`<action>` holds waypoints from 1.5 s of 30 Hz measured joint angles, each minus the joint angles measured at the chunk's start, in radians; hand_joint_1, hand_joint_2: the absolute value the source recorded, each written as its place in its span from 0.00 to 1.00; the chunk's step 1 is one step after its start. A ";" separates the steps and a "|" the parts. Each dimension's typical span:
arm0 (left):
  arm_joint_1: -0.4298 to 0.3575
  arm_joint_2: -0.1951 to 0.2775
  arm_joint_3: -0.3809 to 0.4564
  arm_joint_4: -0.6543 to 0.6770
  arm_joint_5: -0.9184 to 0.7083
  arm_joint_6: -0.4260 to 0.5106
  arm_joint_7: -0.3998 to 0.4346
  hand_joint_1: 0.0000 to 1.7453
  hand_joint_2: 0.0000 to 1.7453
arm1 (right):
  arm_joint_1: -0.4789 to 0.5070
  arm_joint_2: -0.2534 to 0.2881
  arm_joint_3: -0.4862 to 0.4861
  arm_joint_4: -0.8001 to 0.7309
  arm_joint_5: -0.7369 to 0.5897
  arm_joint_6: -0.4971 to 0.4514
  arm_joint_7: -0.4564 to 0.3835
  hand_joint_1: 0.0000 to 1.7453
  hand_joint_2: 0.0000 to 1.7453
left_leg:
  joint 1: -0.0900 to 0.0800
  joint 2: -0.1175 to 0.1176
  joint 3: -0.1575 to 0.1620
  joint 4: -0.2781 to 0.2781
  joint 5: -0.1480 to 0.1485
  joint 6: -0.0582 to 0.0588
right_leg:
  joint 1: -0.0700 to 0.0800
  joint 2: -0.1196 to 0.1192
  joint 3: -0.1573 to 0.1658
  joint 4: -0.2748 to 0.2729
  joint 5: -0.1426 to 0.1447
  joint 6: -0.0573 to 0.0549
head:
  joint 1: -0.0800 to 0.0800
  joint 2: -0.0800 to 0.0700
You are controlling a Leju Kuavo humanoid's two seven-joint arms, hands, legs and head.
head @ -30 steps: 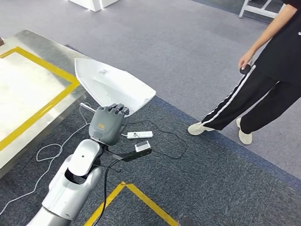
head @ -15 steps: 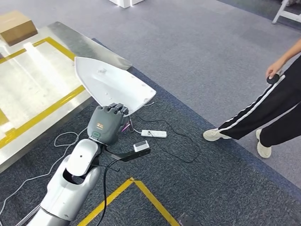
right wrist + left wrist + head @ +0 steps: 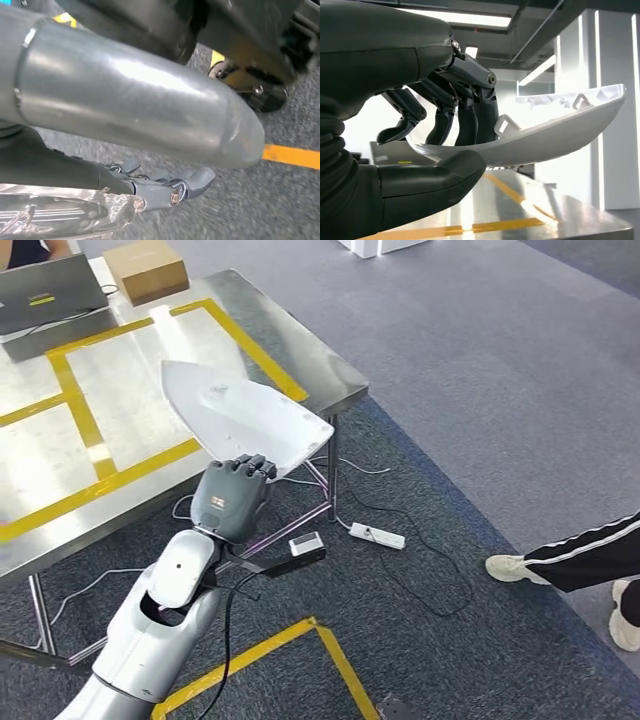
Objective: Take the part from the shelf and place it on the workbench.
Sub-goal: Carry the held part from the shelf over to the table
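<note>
So the left hand (image 3: 229, 498) grips the white part (image 3: 241, 425) by its near edge, thumb under and fingers (image 3: 465, 120) on top (clear in the wrist view). The part sticks out over the corner of the steel workbench (image 3: 317, 360). The right hand (image 3: 170, 187) hangs over the carpet, can't tell its state.

You see a smooth white plastic part (image 3: 241, 420), slightly glossy, in the left hand (image 3: 226, 498), whose grey shell looks matt. The workbench (image 3: 317, 360) is brushed steel with a dull sheen and yellow tape lines. The arm (image 3: 162, 620) is polished silver. The carpet (image 3: 468, 360) is rough grey pile.
</note>
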 joint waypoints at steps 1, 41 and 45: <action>-0.001 0.000 0.000 0.001 0.000 0.000 0.001 1.00 1.00 | 0.000 0.000 0.000 0.000 0.000 0.001 0.000 0.00 0.00 | 0.001 -0.010 -0.004 0.000 0.003 -0.007 | 0.000 0.008 0.006 -0.009 -0.005 -0.005 | -0.001 0.000; -0.020 -0.016 0.021 0.042 -0.002 0.013 0.007 1.00 1.00 | 0.000 0.001 -0.037 0.000 0.033 0.005 -0.005 0.00 0.00 | 0.000 0.100 -0.161 0.274 -0.101 -0.040 | 0.003 -0.096 0.011 -0.013 -0.005 -0.046 | -0.015 0.000; -0.019 -0.017 0.021 0.045 -0.003 0.014 0.007 1.00 1.00 | -0.006 0.001 -0.043 0.000 0.031 0.004 -0.014 0.00 0.00 | -0.004 0.111 -0.045 0.064 -0.001 -0.024 | 0.008 -0.127 0.018 -0.013 -0.013 -0.036 | -0.015 0.000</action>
